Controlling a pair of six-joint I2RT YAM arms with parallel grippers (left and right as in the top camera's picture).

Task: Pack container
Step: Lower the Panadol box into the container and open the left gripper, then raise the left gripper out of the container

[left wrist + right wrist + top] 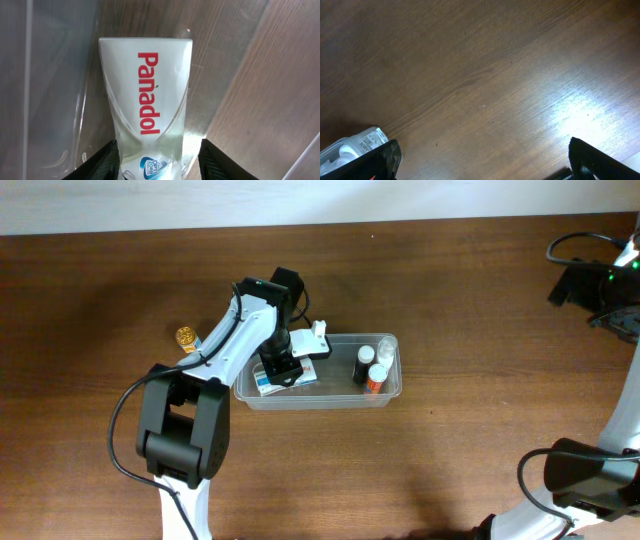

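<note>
At the left of the overhead frame a small gold-capped bottle (187,337) stands on the counter (90,400), well apart from the container (330,402), so by my reading the packing is not finished. The container sits at the centre of that frame. The left claw (280,368) hangs over its left end, above the Panadol box (145,95) lying inside. This claw is half open: its fingers (102,162) straddle the box, with a bright gap showing on the right side, so it grips nothing.

The step in hand looks like leaving the box where it lies. To do that well, the claw should lift straight up with the jaws apart, so neither finger drags the box or nudges the thin clear wall.

At the container's right end 3 small bottles (372,365) cluster together. The right claw (482,150) is wide and empty over bare wood.

Only the overhead view shows the whole layout and the stray bottle. Only the left wrist view shows the box's print and the gap beside the finger, which the arm hides from above. The right wrist view catches a white labelled thing (355,145) in its lower left corner, and I cannot tell what it is
</note>
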